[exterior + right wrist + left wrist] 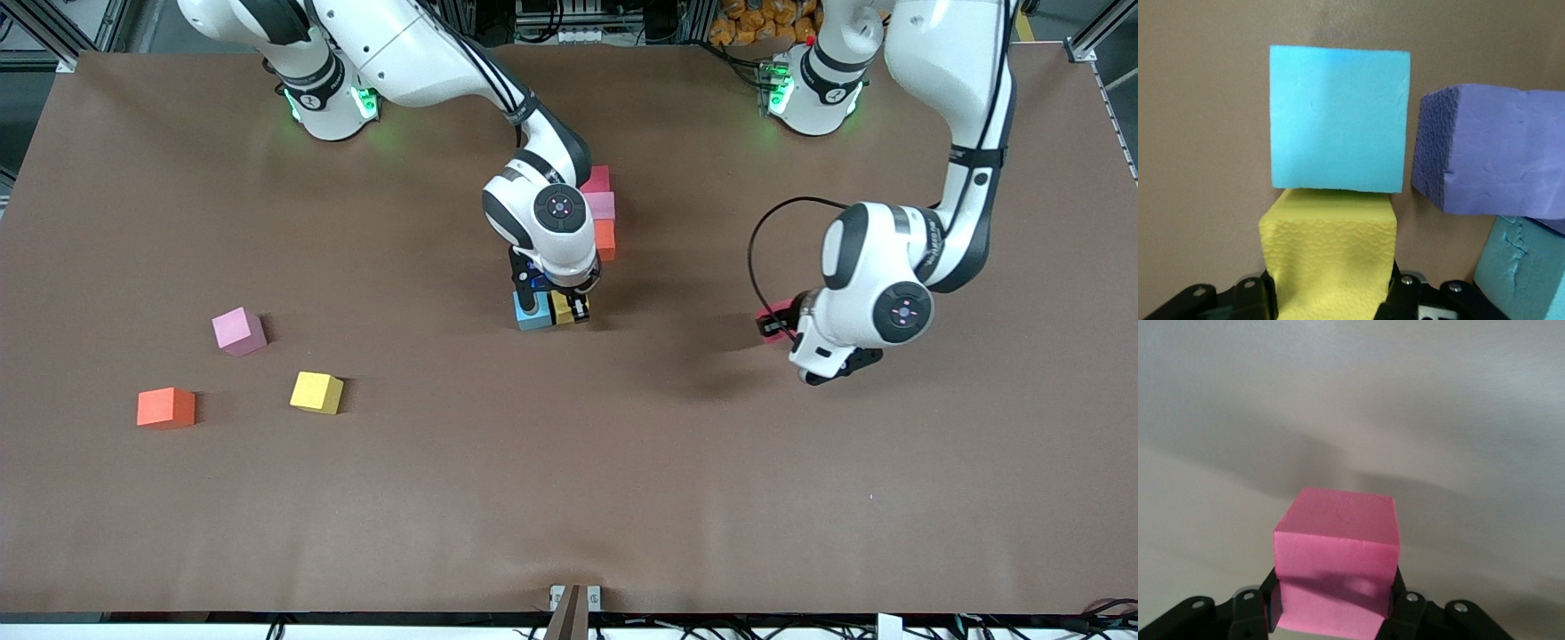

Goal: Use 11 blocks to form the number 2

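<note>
While the right gripper is down at the partly built number 2 mid-table, its jaws are closed on a yellow block, squeezing it from both sides; no slack seen in the right wrist view. This block sits touching a cyan block edge to edge. A purple block lies just beside the cyan one w/ a thin gap, and a second cyan block shows at the frame edge.

Front view: the crimson block, pink block and orange block make a column farther from the camera; the arm hides the rest of the figure, so block count can't be confirmed.

Step in hand (judgement): seating yellow flush in the row nearest the camera. To do well:
- check yellow face is flat against cyan, no skew, before letting go
- open slowly, lift straight up; foam may stick to pads and drag the block out of line
- don't nudge purple on the way out; its gap needs closing, not widening

The left gripper is over bare table toward the left arm's end, jaws clamped on a pink cube, on the move. Keep it clear until the right arm is out.

Spare blocks toward the right arm's end, well apart from the figure: lilac-pink block, loose yellow block, loose orange block, the last nearest the camera.
</note>
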Available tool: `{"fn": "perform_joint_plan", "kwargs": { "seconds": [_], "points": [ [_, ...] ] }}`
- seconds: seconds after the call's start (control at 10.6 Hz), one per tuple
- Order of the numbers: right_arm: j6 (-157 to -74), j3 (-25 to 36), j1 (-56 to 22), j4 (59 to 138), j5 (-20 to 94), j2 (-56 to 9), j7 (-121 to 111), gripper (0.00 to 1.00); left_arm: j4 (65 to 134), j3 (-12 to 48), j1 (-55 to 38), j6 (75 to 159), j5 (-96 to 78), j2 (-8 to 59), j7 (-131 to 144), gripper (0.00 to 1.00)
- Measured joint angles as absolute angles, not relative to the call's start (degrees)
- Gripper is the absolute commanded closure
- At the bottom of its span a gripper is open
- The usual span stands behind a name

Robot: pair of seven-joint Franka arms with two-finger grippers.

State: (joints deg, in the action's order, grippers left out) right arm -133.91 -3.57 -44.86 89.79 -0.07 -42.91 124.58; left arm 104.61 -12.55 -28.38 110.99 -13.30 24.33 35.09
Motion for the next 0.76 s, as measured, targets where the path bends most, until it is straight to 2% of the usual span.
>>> {"fn": "perform_joint_plan", "kwargs": {
  "seconds": [0.19,0.47,0.76],
  "points": [
    [-132.8,-3.8,-44.9,90.7,-0.1,-43.0,124.6,0.00,101.4,-12.2,-30.1,109.9,-13.3,23.3,42.9,1.00],
    [-132.7,-3.9,-45.0,91.4,-0.1,-43.0,124.6,0.00,100.5,-12.2,-29.7,108.1,-12.8,21.3,43.4,1.00],
    [-131.9,-3.8,-44.9,91.0,-0.1,-42.0,123.9,0.00,98.5,-12.0,-30.9,94.8,-1.4,13.7,48.0,1.00]
  ]
}}
